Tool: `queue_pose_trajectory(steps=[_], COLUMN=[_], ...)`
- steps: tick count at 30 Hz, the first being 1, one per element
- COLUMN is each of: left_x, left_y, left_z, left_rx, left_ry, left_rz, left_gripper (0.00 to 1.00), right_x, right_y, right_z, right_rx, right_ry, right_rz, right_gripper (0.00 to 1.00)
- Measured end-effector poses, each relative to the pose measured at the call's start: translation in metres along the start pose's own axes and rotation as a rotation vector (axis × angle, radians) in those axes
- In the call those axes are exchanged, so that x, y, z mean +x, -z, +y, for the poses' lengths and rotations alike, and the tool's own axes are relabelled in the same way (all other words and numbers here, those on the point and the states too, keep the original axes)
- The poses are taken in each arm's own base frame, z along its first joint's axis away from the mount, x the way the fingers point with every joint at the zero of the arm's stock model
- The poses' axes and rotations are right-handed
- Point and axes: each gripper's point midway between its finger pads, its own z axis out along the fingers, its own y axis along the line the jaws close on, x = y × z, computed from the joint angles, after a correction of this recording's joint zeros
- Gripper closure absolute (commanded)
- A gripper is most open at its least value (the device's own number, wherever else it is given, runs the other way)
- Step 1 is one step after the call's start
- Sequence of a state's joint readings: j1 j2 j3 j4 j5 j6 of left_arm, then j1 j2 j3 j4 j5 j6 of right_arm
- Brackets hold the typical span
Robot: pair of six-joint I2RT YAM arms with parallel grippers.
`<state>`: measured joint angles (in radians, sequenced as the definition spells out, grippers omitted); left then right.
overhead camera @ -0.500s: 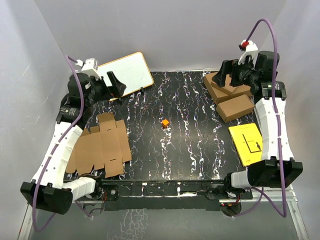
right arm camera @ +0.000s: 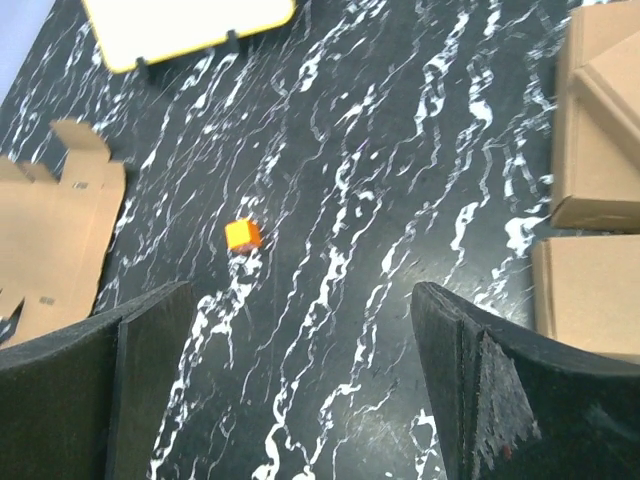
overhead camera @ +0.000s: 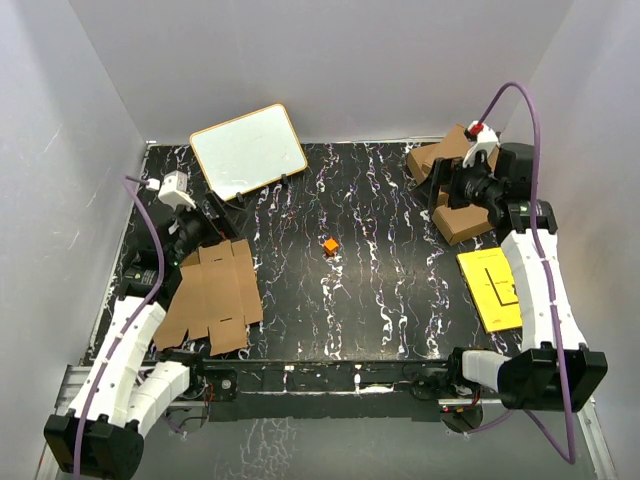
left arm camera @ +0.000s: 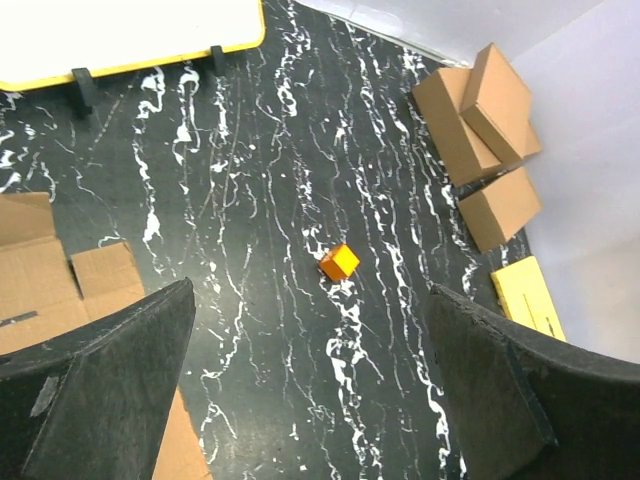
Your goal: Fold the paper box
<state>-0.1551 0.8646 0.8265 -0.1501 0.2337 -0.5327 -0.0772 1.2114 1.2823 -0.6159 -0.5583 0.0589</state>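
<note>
The paper box (overhead camera: 213,294) lies flat and unfolded on the left of the black marbled table, brown die-cut card with tabbed flaps. My left gripper (overhead camera: 218,212) hangs open high above its far edge; in the left wrist view the card (left arm camera: 40,272) shows beside the left finger, and nothing sits between the open fingers of the gripper (left arm camera: 312,300). My right gripper (overhead camera: 440,185) hovers open at the back right, in front of the cartons. In the right wrist view its gripper (right arm camera: 300,300) is empty over bare table, with the flat card (right arm camera: 55,232) far to the left.
Three larger brown cartons (overhead camera: 468,214) are stacked at the back right. A yellow sheet (overhead camera: 490,288) lies near the right arm. A small orange cube (overhead camera: 330,246) sits mid-table. A white board with a yellow rim (overhead camera: 248,150) leans at the back left.
Both arms have come down and toward the near side. The left gripper moved from beside the white board to high above the card's far edge. The right gripper dropped in front of the cartons.
</note>
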Motion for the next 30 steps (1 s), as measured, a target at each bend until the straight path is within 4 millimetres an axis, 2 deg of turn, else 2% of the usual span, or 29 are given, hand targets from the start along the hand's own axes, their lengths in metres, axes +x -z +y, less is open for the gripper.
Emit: queue_pose_trajectory(steps=[8, 12, 14, 17, 22, 26, 30], left_x=[0.014, 0.028, 0.034, 0.041, 0.053, 0.059, 0.061], left_y=[0.014, 0.016, 0.016, 0.013, 0.002, -0.005, -0.012], left_z=[-0.004, 0.005, 0.016, 0.036, 0.084, 0.116, 0.130], left_rx=[0.054, 0.027, -0.023, -0.113, -0.295, -0.387, -0.414], left_ry=[0.061, 0.075, 0.069, 0.032, -0.038, -0.024, 0.009], left_rz=[-0.006, 0.021, 0.039, 0.059, 0.126, 0.168, 0.186], left_gripper=[0.07, 0.09, 0.10, 0.11, 0.15, 0.22, 0.23], right_x=[0.044, 0.076, 0.093, 0.107, 0.112, 0.118, 0.128], right_y=[-0.002, -0.006, -0.008, -0.008, -0.014, -0.021, -0.027], right_z=[0.039, 0.055, 0.060, 0.066, 0.070, 0.068, 0.070], right_rx=[-0.259, -0.422, -0.486, -0.561, -0.667, -0.713, -0.739], right_ry=[-0.008, -0.055, -0.081, -0.095, -0.070, -0.048, 0.007], right_rz=[0.003, 0.022, 0.039, 0.055, 0.053, 0.061, 0.074], right_gripper=[0.01, 0.01, 0.01, 0.01, 0.01, 0.01, 0.01])
